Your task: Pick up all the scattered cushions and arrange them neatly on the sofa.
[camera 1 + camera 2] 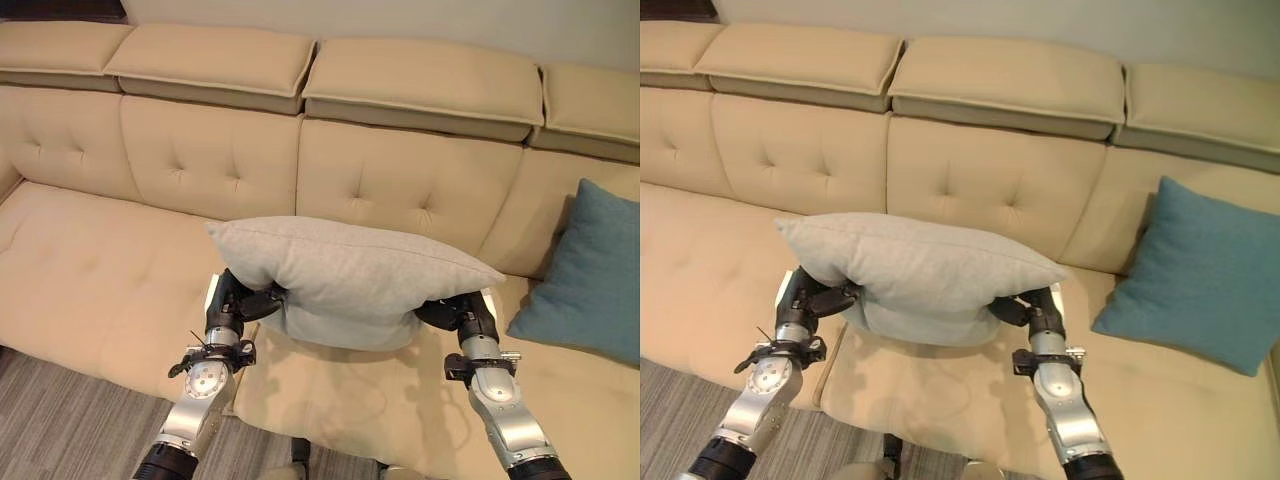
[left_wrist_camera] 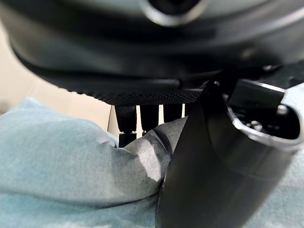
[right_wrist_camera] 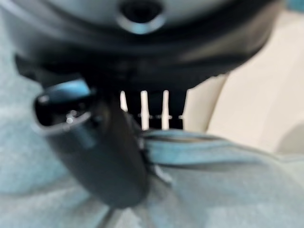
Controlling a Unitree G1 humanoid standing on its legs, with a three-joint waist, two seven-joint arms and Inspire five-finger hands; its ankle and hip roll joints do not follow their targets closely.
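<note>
Grey cushion up in both hands, hovering over the sofa seat!

The left robot hand point(image 1: 238, 300) and right robot hand point(image 1: 462, 312) each pinch an end of the grey cushion point(image 1: 350, 275), thumb over fabric, keeping it level above the sofa point(image 1: 90, 260); likely lining it up beside the teal cushion point(image 1: 590, 275) leaning on the backrest. No readable labels or writing anywhere.
</note>
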